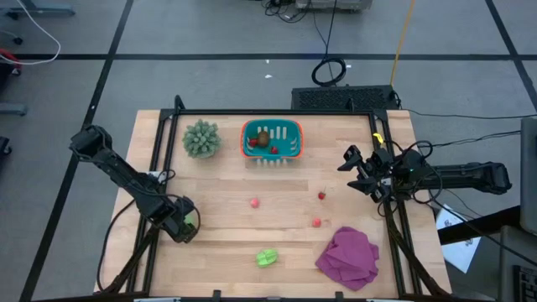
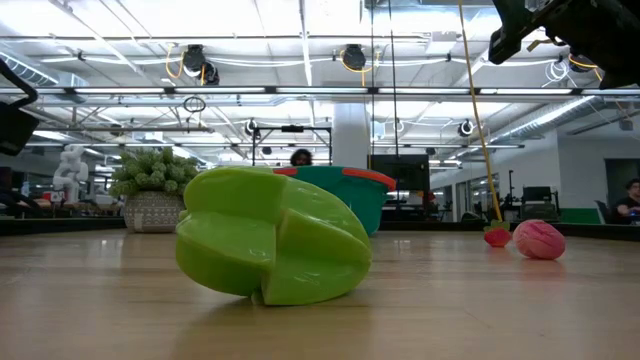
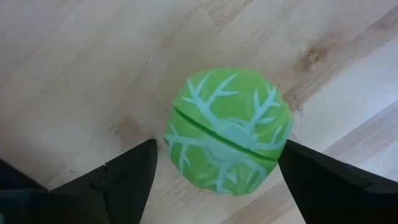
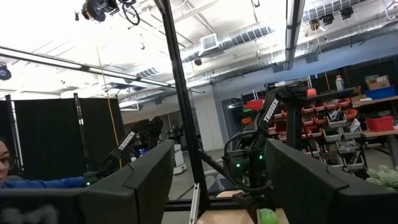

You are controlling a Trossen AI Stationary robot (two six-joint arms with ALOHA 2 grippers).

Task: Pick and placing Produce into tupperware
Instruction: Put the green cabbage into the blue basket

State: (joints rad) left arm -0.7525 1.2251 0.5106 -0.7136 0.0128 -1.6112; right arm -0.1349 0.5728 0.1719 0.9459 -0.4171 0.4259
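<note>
**Left gripper poised over a green cabbage, grasp not yet made**

The wooden table (image 1: 226, 243) carries everything. At its far middle sits the tupperware (image 1: 271, 139), a teal tub with an orange-red rim that already holds a brown oval piece and at least one red piece. Just beside it stands a spiky grey-green plant (image 1: 201, 138), and a magenta cloth (image 1: 348, 257) lies crumpled at the near right.

The left gripper (image 1: 180, 220) hangs low at the near left corner. Its wrist view shows both fingers (image 3: 127, 180) spread wide on either side of a round light-green cabbage (image 3: 227, 130), with bare wood visible between the left finger and the toy, so nothing is grasped yet. The right gripper (image 1: 362, 170) waits raised at the right edge, its fingers parted and empty.

A second light-green piece (image 1: 267, 257), lobed, lies on the near middle. Three tiny red pieces (image 1: 254, 201) are scattered mid-table, well apart.

The step in hand appears to be the pick of the cabbage. The next move calls for closing squarely on its rounded sides, which may slip, then lifting and carrying it across to the tub.
</note>
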